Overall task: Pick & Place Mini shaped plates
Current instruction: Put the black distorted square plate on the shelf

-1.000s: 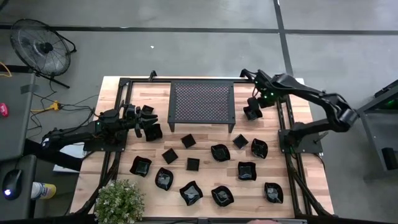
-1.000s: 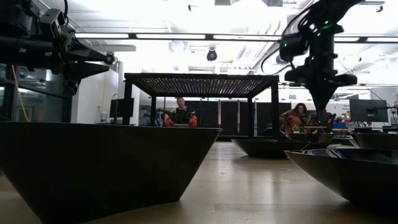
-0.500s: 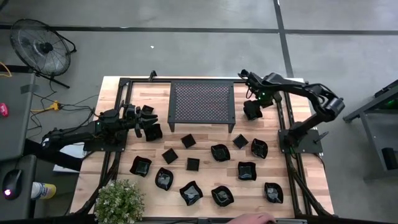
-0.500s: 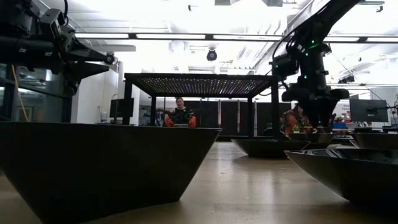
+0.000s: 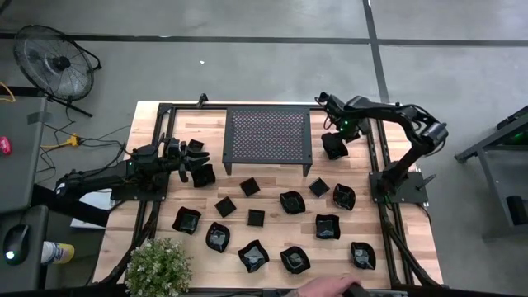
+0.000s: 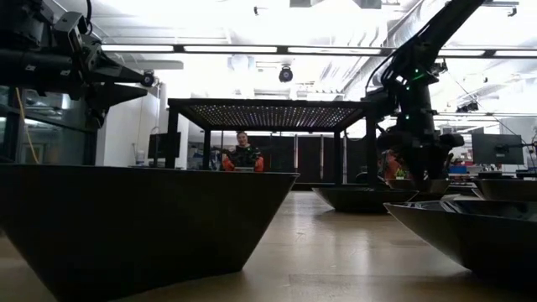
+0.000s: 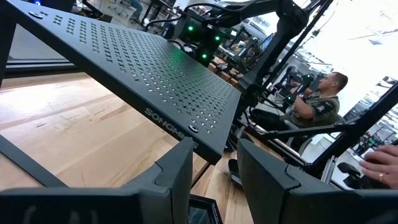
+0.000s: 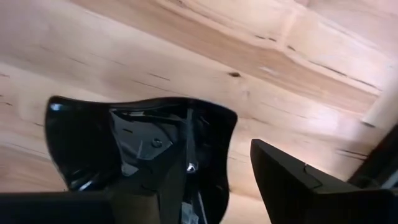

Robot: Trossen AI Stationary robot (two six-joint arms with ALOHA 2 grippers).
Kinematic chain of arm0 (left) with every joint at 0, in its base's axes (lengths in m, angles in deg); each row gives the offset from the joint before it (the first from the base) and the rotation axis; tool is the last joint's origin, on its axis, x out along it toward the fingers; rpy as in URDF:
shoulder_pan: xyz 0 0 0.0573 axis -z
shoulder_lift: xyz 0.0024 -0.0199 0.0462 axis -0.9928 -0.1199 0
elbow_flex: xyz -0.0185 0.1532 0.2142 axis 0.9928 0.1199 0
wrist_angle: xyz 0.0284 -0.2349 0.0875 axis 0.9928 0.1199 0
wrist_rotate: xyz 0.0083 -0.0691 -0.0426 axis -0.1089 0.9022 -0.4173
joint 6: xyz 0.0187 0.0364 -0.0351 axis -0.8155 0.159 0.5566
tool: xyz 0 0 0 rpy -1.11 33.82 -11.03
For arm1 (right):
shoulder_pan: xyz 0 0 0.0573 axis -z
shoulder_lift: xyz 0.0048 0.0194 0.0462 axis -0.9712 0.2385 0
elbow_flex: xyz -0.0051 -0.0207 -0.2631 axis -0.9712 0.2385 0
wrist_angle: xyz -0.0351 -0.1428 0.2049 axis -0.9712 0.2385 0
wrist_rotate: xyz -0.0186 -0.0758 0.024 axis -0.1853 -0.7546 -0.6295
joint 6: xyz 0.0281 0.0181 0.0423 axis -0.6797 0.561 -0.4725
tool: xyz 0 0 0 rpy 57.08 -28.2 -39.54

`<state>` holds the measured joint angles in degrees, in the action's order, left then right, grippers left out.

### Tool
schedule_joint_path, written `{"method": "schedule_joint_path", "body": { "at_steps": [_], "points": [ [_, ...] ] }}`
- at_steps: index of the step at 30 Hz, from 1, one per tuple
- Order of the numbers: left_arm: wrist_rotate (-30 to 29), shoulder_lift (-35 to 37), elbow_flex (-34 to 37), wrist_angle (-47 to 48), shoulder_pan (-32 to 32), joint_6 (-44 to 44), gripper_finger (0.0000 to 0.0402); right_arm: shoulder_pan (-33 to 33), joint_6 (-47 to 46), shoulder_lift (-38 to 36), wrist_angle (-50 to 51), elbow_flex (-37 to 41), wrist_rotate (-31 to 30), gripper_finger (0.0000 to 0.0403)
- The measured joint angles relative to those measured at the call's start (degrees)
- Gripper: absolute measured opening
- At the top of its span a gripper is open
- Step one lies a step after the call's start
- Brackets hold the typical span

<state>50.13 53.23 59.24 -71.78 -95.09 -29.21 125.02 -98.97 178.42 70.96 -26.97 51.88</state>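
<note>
Several glossy black mini plates [image 5: 293, 202] rest bottoms down on the near half of the wooden table. One wavy-rimmed plate [image 8: 93, 137] lies on the wood just right of the black perforated rack [image 5: 268, 136]. My right gripper [image 5: 334, 142] points down over this plate [image 5: 332, 152] and is open, low above the table [image 6: 424, 172]. My left gripper [image 7: 214, 180] stays level and open at the rack's left [image 5: 196, 161]. Its fingers show no plate between them. My right gripper comes from above. One finger [image 8: 155, 186] stands over the plate's hollow and the other finger [image 8: 292, 180] stands outside the plate's rim [image 8: 227, 134]. I cannot tell whether either finger touches the plate, which lies flat on the table.
The rack [image 6: 268, 113] stands on legs at the table's far middle. Dark frame rails [image 5: 379, 177] run along both sides. A potted plant [image 5: 157, 268] sits at the near left corner. A person's hand [image 5: 330, 289] shows at the near edge. People sit beyond the table [image 6: 243, 155].
My right gripper has sunk toward the table beside the rack's right legs, drifting a little toward the rack. It has opened: its tip was a shut point a second ago and now stands spread.
</note>
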Motion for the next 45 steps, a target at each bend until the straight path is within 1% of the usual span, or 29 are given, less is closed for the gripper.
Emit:
{"method": "schedule_joint_path", "body": {
  "at_steps": [5,10,14,16,31,39,42,45],
  "points": [
    [0.0,0.0,0.0,0.0,0.0,0.0,0.0124,0.9,1.4,0.0,0.2,0.0,-0.4,0.0164],
    [0.0,0.0,0.0,0.0,0.0,0.0,0.0124,2.1,1.8,0.0,0.2,0.0,0.0,0.0146],
    [0.0,0.0,0.0,0.0,0.0,0.0,0.0124,2.2,3.0,0.0,-1.0,1.8,2.6,0.0133],
    [0.0,0.0,0.0,0.0,0.0,0.0,0.0124,2.2,2.9,0.0,-1.6,2.8,3.0,0.0129],
    [0.0,0.0,0.0,0.0,0.0,0.0,0.0124,2.2,3.1,-0.9,-3.7,3.1,2.7,0.0128],
    [0.0,0.0,0.0,0.0,0.0,0.0,0.0124,2.7,5.6,-1.2,-3.3,3.1,2.1,0.0126],
    [0.0,0.0,0.0,0.0,0.0,0.0,0.0124,2.7,6.5,-1.2,-3.2,3.0,1.2,0.0115],
    [0.0,0.0,0.0,0.0,0.0,0.0,0.0124,2.7,7.5,-1.2,-3.2,3.0,1.2,0.0092]
  ]
}}
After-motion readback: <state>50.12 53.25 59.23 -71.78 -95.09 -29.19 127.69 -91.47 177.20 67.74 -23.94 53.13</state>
